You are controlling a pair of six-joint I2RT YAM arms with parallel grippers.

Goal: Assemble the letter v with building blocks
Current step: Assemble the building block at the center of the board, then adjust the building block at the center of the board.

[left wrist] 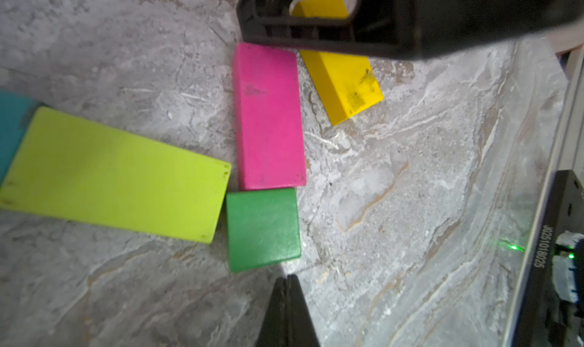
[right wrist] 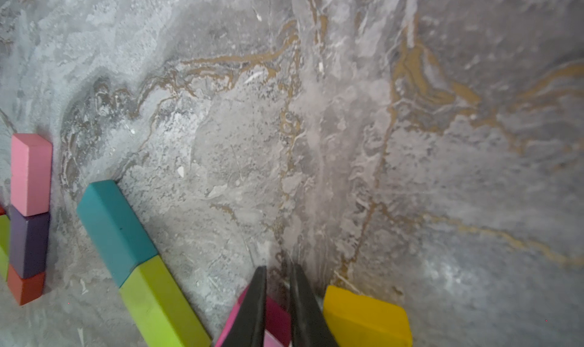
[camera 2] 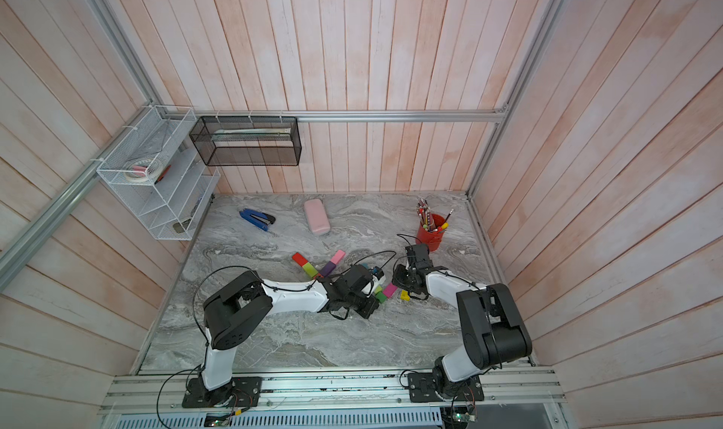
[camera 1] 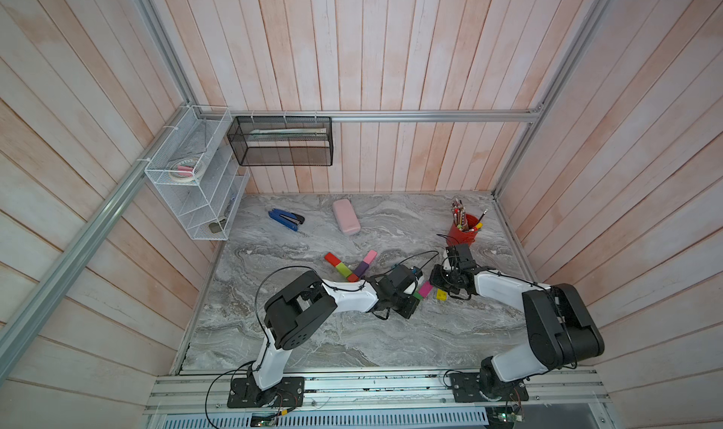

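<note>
The left gripper [left wrist: 288, 279] is seen with its fingers pressed together and nothing between them. Its tip is set just beside the green cube [left wrist: 263, 228], at the cube's end turned away from the magenta block [left wrist: 270, 114]. The right gripper [right wrist: 276, 264] is held over the magenta block's opposite end, its fingers set a narrow gap apart; whether the block is pinched cannot be told. The green cube is laid end-on against the magenta block on the marble table [left wrist: 410, 177]. A yellow block [left wrist: 344, 83] is found just beside the magenta block, angled away from it and partly covered by the right gripper. On the magenta block's other long side a lime block [left wrist: 117, 174] is placed with its end near the cube, and a teal block [right wrist: 115, 228] is butted to its far end. Farther from the magenta block, one arm of a V is formed by a pink block [right wrist: 31, 174], a purple block [right wrist: 29, 244] and a red cube [right wrist: 25, 285]. The other arm is formed in a top view by a second lime block [camera 1: 343, 268] and a red block [camera 1: 332, 258].
</note>
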